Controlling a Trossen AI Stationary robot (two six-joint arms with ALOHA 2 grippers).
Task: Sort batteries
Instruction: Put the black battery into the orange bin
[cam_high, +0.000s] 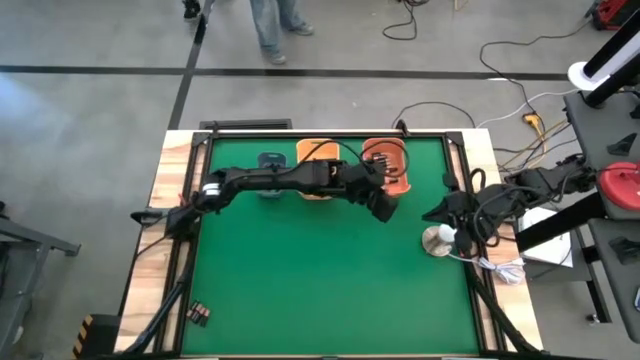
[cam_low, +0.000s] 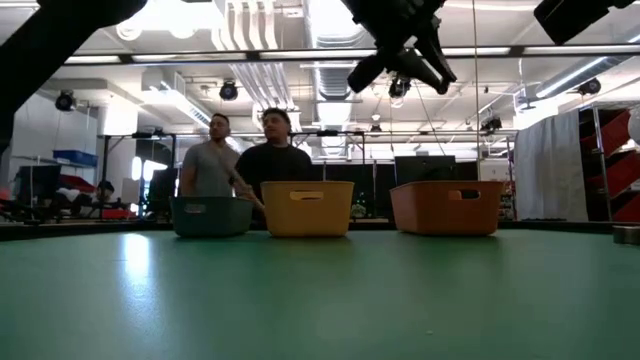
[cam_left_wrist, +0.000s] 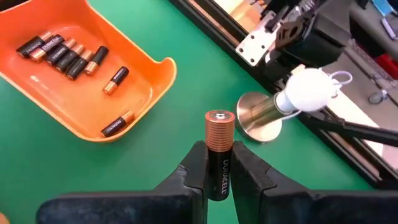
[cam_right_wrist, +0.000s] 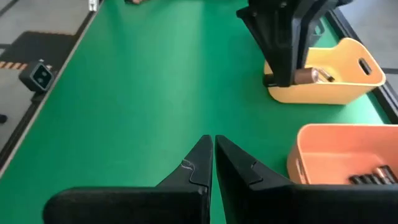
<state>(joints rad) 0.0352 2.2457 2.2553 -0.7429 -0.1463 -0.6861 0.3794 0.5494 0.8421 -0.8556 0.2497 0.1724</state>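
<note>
Orange bin (cam_left_wrist: 87, 81) already has about nine batteries (cam_left_wrist: 62, 55) lying in it, so sorting looks well underway. Left gripper (cam_left_wrist: 219, 163) pinches one more battery (cam_left_wrist: 219, 149), copper-top end outward, hanging in the air just beside the orange bin on the side toward the bench's near edge; from above it sits close to that bin's near corner (cam_high: 385, 205). Yellow bin (cam_right_wrist: 329, 81) holds at least one cell (cam_right_wrist: 311, 76). Blue bin (cam_low: 211, 215) contents can't be read from here. A small cluster of loose batteries (cam_high: 199, 314) lies at the bench's (cam_high: 320, 270) near left corner, well apart from the bins, so those are probably what's left. Right gripper (cam_right_wrist: 212, 158) is pressed together and empty, parked at the right edge near a metal-based lamp (cam_left_wrist: 292, 99). Remaining: drop the held cell, fetch the corner cluster.
</note>
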